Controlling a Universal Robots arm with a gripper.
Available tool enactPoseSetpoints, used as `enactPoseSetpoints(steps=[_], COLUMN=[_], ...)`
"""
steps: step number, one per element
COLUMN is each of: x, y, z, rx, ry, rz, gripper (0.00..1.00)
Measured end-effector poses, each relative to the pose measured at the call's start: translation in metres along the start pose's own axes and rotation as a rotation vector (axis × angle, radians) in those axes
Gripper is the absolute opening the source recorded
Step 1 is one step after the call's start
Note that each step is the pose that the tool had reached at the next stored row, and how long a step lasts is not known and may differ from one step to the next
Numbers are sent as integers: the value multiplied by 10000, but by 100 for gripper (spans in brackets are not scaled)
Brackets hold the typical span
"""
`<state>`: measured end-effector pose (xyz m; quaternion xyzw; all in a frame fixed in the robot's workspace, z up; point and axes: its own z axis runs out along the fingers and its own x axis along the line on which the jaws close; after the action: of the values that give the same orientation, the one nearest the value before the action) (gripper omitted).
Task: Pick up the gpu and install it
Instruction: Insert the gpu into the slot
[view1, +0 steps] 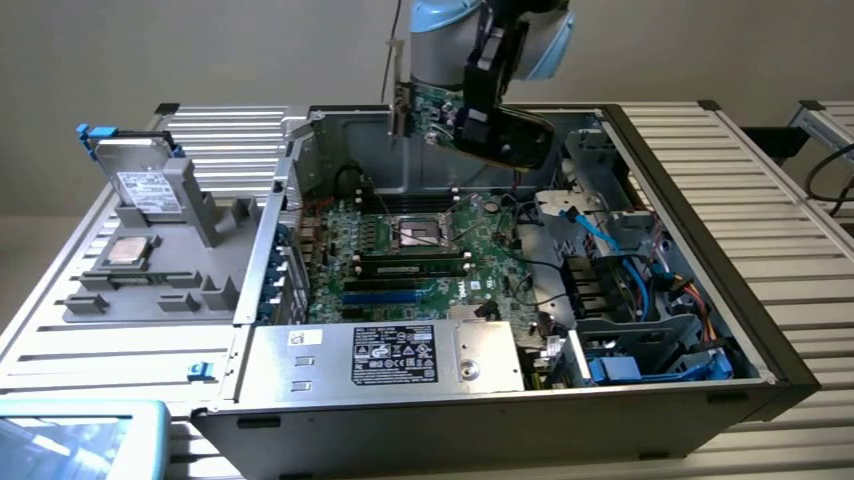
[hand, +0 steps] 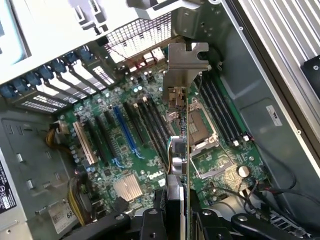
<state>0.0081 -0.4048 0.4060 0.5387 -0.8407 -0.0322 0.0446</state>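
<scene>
my jaws (hand: 176, 220) are shut on the gpu (hand: 179, 145), which hangs edge-on over the motherboard (hand: 220, 165), its long axis running from my grip out to its metal bracket (hand: 187, 62). the open computer case (view1: 711, 250) below holds the board; the blue slot (hand: 125, 131), off to one side of the card, is bare.

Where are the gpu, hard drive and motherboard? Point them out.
gpu (view1: 438, 115), exterior view, green board face.
hard drive (view1: 140, 188), exterior view, white label.
motherboard (view1: 491, 255), exterior view, bare green area.
</scene>
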Motion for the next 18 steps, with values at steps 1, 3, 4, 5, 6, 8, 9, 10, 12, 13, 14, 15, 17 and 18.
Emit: enactPoseSetpoints(steps=[1,3,4,5,6,8,9,10,12,13,14,15,17,18], x=[0,0,0,0,0,0,0,0,0,0,0,0,0,0], y=[0,0,0,0,0,0,0,-1,0,0,-1,-1,-1,-1], z=[1,2,2,2,3,4,4,4,4,5,5,6,5,5], rx=[13,38,51,61,71,89,97,107,127,136,144,151,154,155], ry=[16,47,65,82,99,134,152,169,205,222,240,258,268,268], rz=[-190,-537,-733,-910,-1090,-1452,-1627,-1804,-2178,-2357,-2536,-2712,-2816,-2816], gripper=[28,28,28,28,28,28,28,28,28,28,28,28,28,28])
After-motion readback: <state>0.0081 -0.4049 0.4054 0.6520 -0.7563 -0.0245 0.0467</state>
